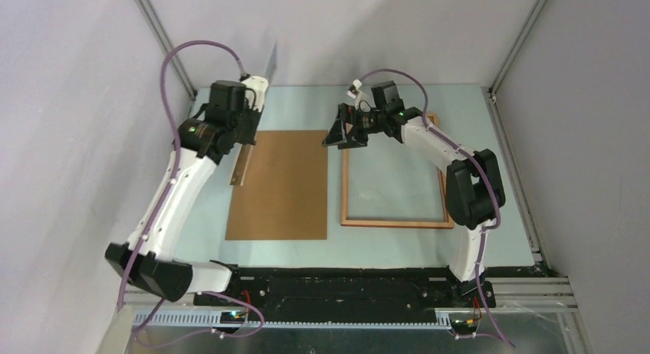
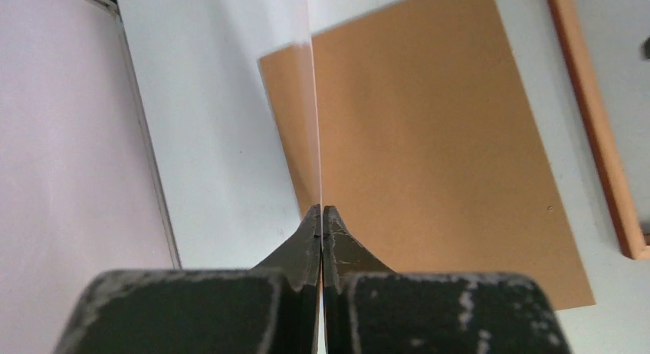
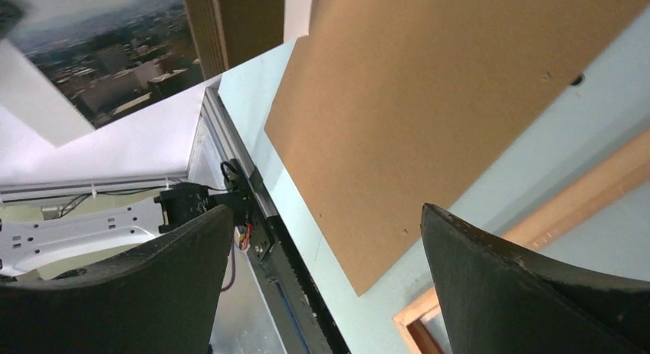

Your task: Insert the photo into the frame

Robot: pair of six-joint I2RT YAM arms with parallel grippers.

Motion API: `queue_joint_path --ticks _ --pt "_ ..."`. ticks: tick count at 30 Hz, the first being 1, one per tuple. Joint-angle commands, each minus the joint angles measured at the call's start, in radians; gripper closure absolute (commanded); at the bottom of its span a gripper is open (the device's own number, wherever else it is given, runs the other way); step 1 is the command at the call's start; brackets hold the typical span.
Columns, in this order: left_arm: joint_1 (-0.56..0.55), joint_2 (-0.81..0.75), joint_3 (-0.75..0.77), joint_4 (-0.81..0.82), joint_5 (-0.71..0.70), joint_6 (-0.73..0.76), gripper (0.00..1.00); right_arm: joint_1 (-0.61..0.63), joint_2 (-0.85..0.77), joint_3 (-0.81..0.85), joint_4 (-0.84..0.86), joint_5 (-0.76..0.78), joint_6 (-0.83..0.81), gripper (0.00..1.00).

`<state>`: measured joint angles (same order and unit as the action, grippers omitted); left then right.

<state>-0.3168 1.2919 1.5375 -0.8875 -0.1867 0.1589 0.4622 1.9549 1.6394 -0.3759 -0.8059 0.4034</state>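
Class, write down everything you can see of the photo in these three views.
The photo is a thin, flat rectangular print. It shows hazy city buildings under a pale sky, with a white border. It is off the table, standing on edge over the left side of the brown backing board, so the overhead and left wrist views show little more than a narrow strip. The left gripper is shut on one edge, and nothing else touches it.

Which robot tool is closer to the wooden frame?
Right. The right tool hangs open over the frame's far left corner. The left tool is over the board's left edge, away from the frame, pinching the photo.
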Motion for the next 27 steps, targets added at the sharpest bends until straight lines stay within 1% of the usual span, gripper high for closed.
queue_joint_path --ticks 1,2,4,6,11,14,16,20,24,27 --pt "-0.053 0.127 0.027 -0.023 -0.093 -0.027 1.00 -0.063 -0.102 -0.128 0.260 -0.091 0.160 0.04" --pt "-0.061 0.150 0.032 -0.022 -0.051 -0.056 1.00 -0.071 -0.106 -0.175 0.334 -0.103 0.187 0.04" --pt "-0.075 0.226 0.047 -0.022 0.010 -0.100 1.00 -0.098 -0.110 -0.218 0.420 -0.125 0.258 0.04" --pt "-0.095 0.331 0.065 -0.022 0.052 -0.135 1.00 -0.113 -0.111 -0.239 0.457 -0.119 0.274 0.04" --pt "-0.148 0.474 0.131 -0.014 0.145 -0.221 1.00 -0.131 -0.080 -0.253 0.477 -0.101 0.300 0.03" --pt "-0.166 0.553 0.177 -0.011 0.242 -0.274 1.00 -0.144 -0.068 -0.259 0.479 -0.076 0.321 0.03" --pt "-0.179 0.589 0.214 -0.011 0.272 -0.302 1.00 -0.152 -0.060 -0.267 0.485 -0.067 0.329 0.03" --pt "-0.222 0.633 0.247 0.007 0.272 -0.328 1.00 -0.164 -0.042 -0.275 0.457 -0.025 0.329 0.03" --pt "-0.253 0.649 0.224 0.067 0.281 -0.369 1.00 -0.172 -0.007 -0.280 0.453 -0.004 0.343 0.04" --pt "-0.271 0.649 0.176 0.107 0.284 -0.399 1.00 -0.184 0.017 -0.284 0.488 -0.020 0.381 0.05"
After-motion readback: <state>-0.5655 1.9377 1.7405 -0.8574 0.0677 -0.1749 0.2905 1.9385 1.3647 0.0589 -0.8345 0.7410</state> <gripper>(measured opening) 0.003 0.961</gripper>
